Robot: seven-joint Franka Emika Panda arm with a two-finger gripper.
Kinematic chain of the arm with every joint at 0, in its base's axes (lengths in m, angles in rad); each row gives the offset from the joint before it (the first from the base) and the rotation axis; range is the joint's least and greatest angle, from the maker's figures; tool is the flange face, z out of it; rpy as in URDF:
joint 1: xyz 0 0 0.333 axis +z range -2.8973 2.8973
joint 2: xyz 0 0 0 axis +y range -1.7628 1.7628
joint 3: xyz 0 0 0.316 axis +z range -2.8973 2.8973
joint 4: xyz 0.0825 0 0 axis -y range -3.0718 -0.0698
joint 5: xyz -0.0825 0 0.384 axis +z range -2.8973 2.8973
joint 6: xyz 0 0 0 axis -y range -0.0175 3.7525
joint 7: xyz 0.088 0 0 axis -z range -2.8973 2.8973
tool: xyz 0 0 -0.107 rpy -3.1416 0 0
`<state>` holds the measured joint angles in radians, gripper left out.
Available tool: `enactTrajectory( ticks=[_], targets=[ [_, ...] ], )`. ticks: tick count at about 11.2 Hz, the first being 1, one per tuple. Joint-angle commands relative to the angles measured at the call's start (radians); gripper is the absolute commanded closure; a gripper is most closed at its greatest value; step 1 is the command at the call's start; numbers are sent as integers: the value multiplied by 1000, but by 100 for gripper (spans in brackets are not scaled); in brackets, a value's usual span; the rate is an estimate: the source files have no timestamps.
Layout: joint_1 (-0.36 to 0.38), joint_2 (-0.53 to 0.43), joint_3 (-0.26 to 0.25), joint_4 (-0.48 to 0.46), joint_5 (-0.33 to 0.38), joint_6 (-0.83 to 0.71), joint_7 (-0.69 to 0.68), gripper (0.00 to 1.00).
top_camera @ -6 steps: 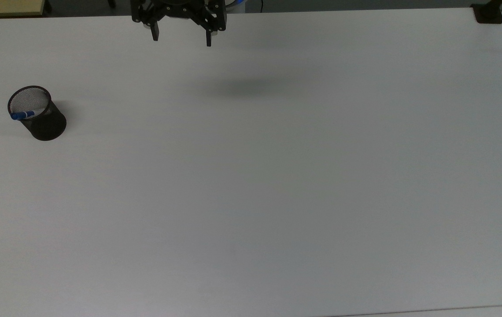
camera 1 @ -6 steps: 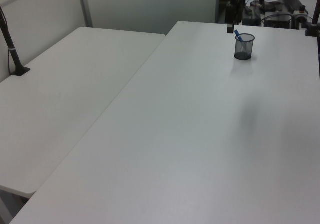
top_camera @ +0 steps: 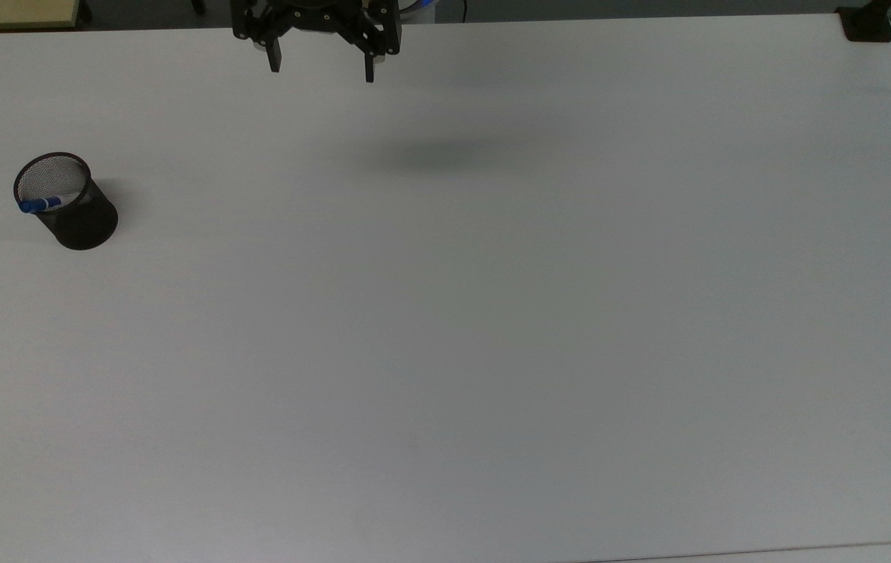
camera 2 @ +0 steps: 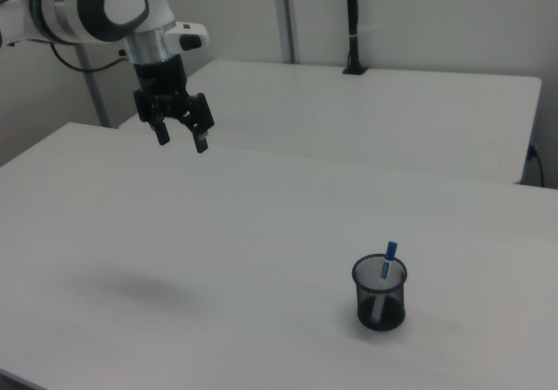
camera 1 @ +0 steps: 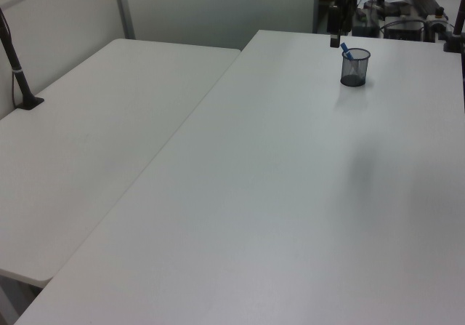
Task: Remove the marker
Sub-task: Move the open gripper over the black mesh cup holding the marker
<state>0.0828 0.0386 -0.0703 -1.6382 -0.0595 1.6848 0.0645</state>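
Our gripper (camera 2: 181,137) hangs with fingers spread wide, empty, well apart from the marker (camera 2: 386,262), which leans in the mesh cup (camera 2: 379,294). It looks light, stiff and probably slick; we'd pinch its protruding blue end.

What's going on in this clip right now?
A Franka arm's gripper hangs open above the white table, holding nothing. The marker stands blue end up in a black mesh cup, well away from the gripper, near the top view's left edge. The marker is not yet grasped.
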Motion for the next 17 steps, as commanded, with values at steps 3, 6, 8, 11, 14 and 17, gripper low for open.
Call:
enactTrajectory(
  ticks=[3, 6, 8, 11, 14, 17],
  targets=[
    [-9, -5, -17, 8, -16, -11, -40, 0],
    [-84, 27, -17, 26, -14, 38, -144, 0],
    [-148, 50, -19, 24, -17, 76, -182, 0],
    [-265, 61, -19, -23, -22, 209, -360, 0],
    [-354, 145, -20, -15, -26, 306, -408, 0],
    [-414, 202, -22, -15, -31, 407, -428, 10]
  ],
)
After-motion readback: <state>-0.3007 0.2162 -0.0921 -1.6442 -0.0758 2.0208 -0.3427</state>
